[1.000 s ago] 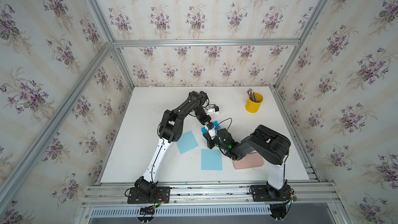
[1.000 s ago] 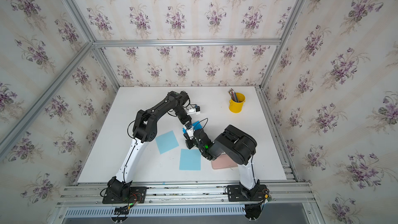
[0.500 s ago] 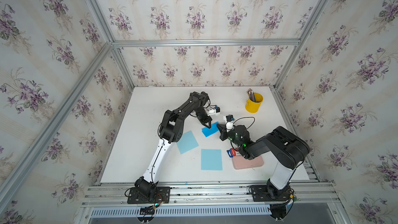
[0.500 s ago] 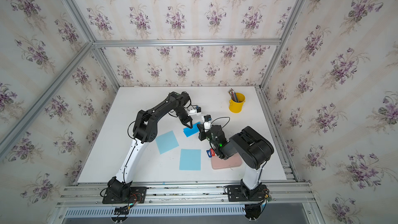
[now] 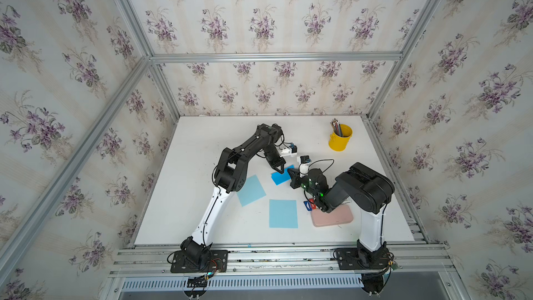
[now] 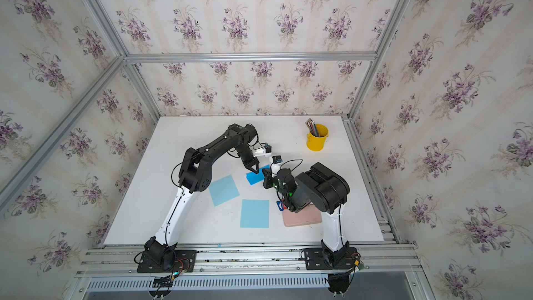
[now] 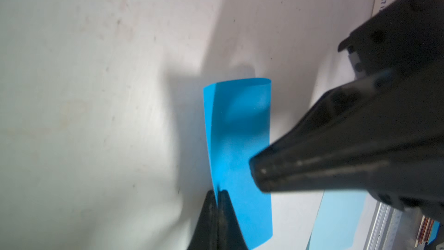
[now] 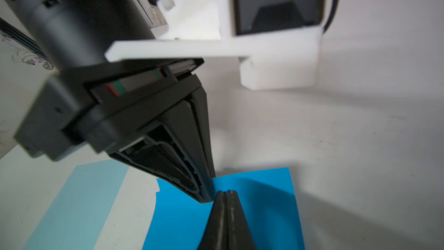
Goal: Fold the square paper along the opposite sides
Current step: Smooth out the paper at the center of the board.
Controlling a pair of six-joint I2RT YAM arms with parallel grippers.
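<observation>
The square paper point(image 5: 281, 176) point(image 6: 255, 178) is bright blue and lies folded over on itself near the middle of the white table. In the left wrist view the paper point(image 7: 237, 128) has a curled fold at its far end. My left gripper point(image 7: 218, 192) is shut on its long edge. My right gripper point(image 8: 227, 192) is shut too, holding nothing, with its tip over the paper point(image 8: 264, 200) beside the left gripper's fingers point(image 8: 204, 188). In both top views the left gripper point(image 5: 279, 170) and right gripper point(image 5: 290, 172) meet at the paper from opposite sides.
Two pale blue sheets point(image 5: 251, 190) point(image 5: 283, 213) lie flat nearer the front. A pink pad point(image 5: 331, 216) sits under the right arm, with a small blue and red item point(image 5: 309, 205) beside it. A yellow cup of pencils point(image 5: 340, 138) stands at the back right.
The right gripper pulled off to the right of the paper, then came back to its edge. The paper now shows as a flatter folded strip. The left gripper has barely moved.
</observation>
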